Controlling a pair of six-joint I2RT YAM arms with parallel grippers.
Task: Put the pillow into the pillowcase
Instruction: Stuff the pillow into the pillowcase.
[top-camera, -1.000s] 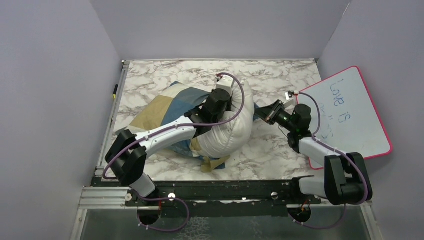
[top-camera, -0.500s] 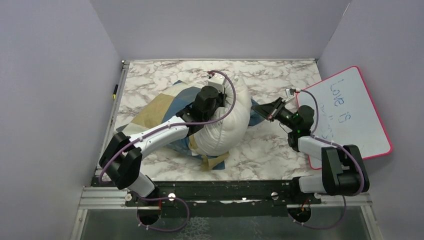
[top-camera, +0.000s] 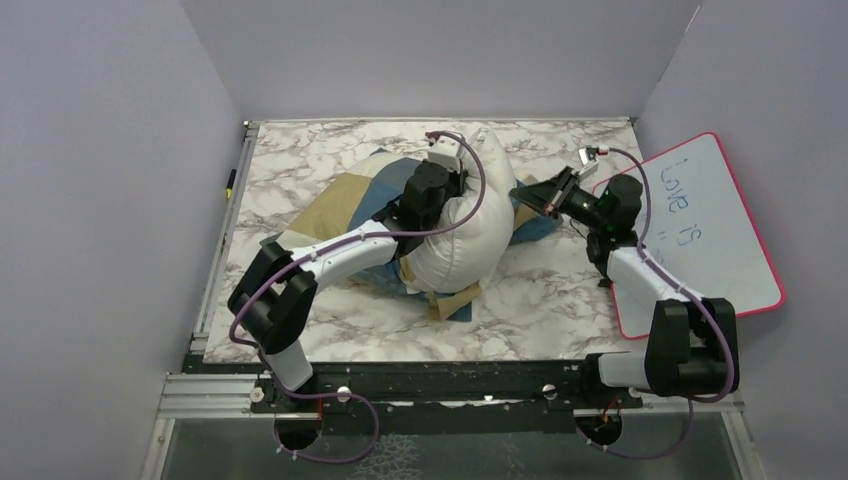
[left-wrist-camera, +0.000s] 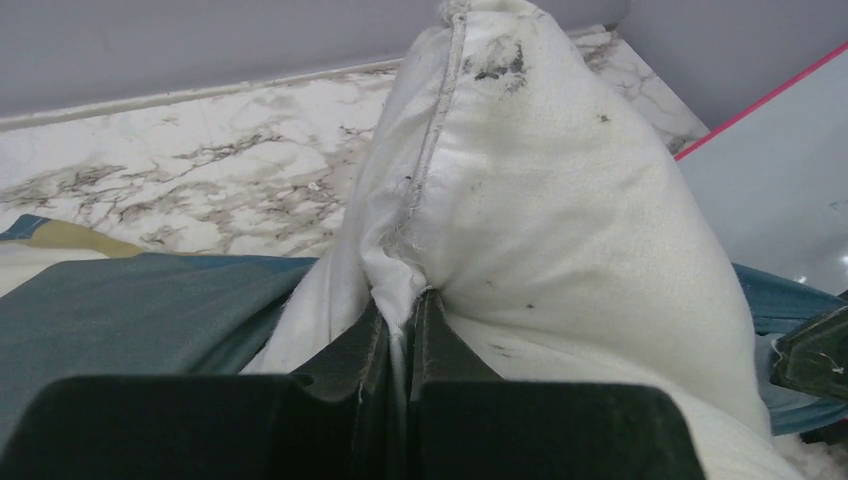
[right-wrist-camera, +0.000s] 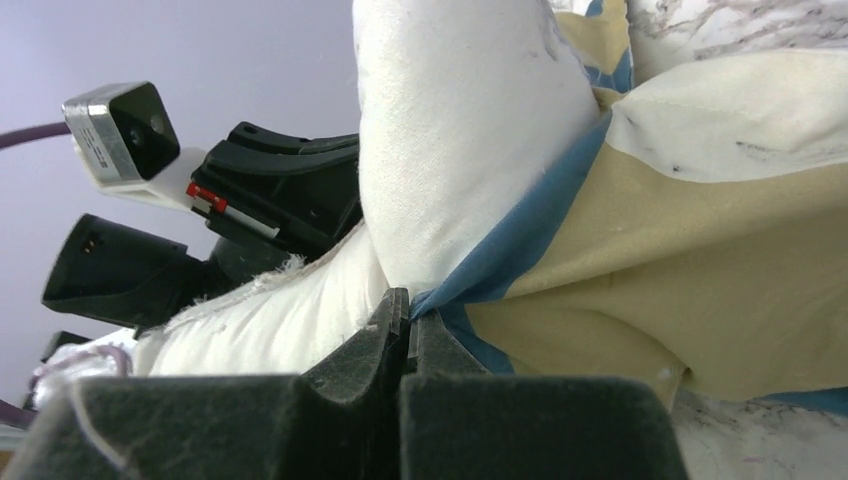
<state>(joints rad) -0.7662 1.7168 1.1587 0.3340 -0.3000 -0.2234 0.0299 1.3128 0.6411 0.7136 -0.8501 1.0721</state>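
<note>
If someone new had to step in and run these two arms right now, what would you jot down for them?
Left gripper: shut on the pillow at its seam.
Right gripper: shut on the pillowcase at its blue edge.
Pillow lies bunched on top of the pillowcase on the marble table.
Done: both pieces gripped.
Left to do: most of the pillow shows outside; feed it into the case.

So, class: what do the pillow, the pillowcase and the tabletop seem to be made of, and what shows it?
The pillow: matt off-white woven cloth over soft filling; stitched seam, frayed threads, plump bulge. The pillowcase: thin matt fabric in blue, tan and cream blocks; it creases and drapes. The tabletop: smooth, white with grey veins; marble or a printed laminate, cannot tell.
</note>
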